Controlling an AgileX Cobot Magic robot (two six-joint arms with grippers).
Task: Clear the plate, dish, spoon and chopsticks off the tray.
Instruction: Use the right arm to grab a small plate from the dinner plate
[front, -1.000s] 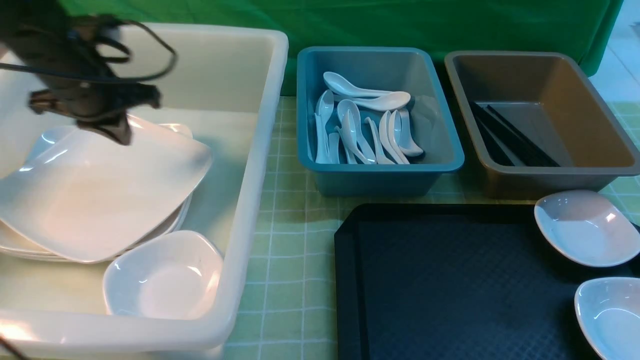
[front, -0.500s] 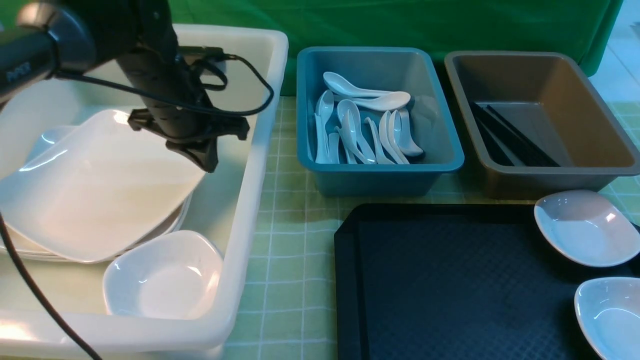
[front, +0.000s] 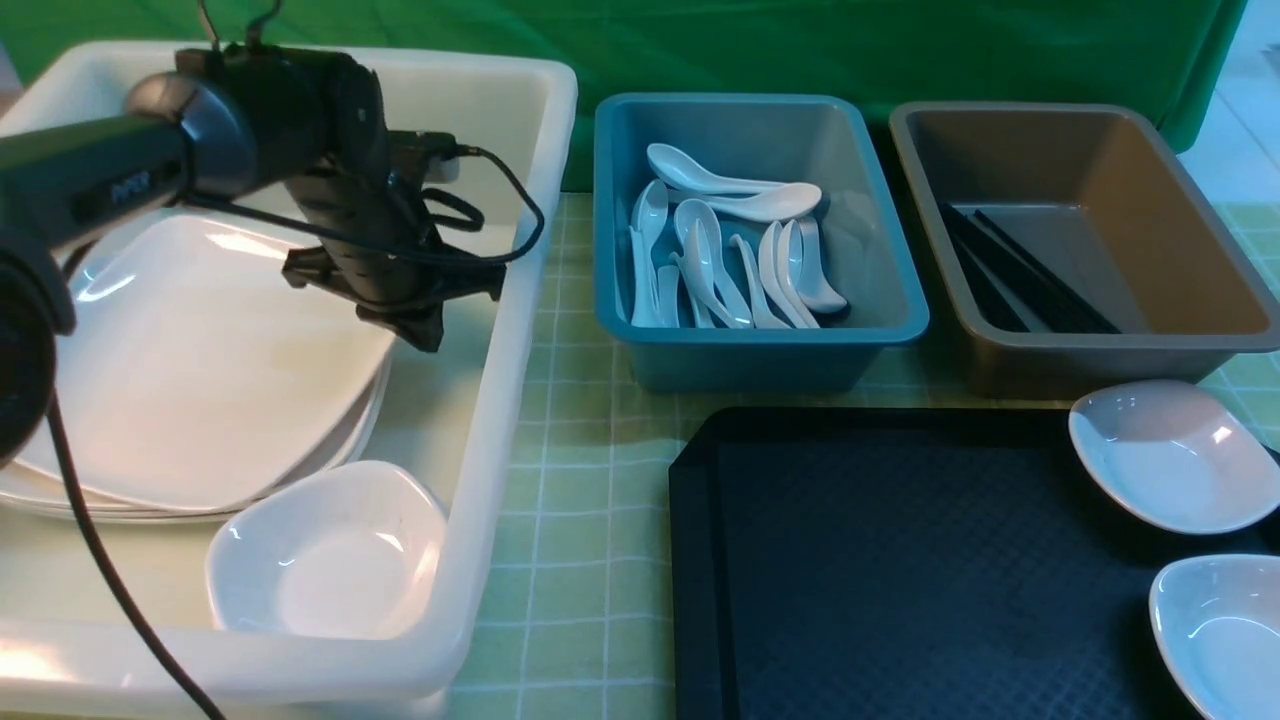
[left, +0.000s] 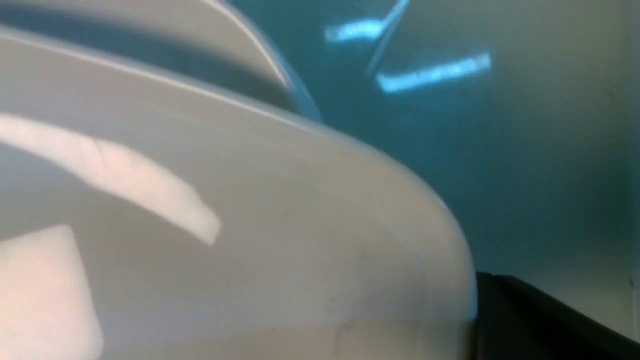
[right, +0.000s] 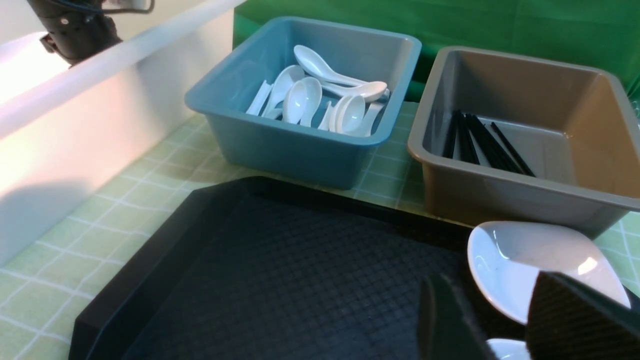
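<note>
The large white plate lies on a stack of plates inside the white tub. My left gripper is at the plate's right corner and is shut on nothing. In the left wrist view the plate fills the frame beside one black finger. The black tray holds two small white dishes at its right end. My right gripper is open and empty above the near dish on the tray. It is out of the front view. Spoons and chopsticks lie in tubs.
The blue tub with several spoons and the brown tub with the chopsticks stand behind the tray. A small deep white dish sits in the white tub's near corner. The left arm's cable hangs over the tub.
My left arm swung right across the white tub. The plate has turned on the stack. The right side is unchanged.
</note>
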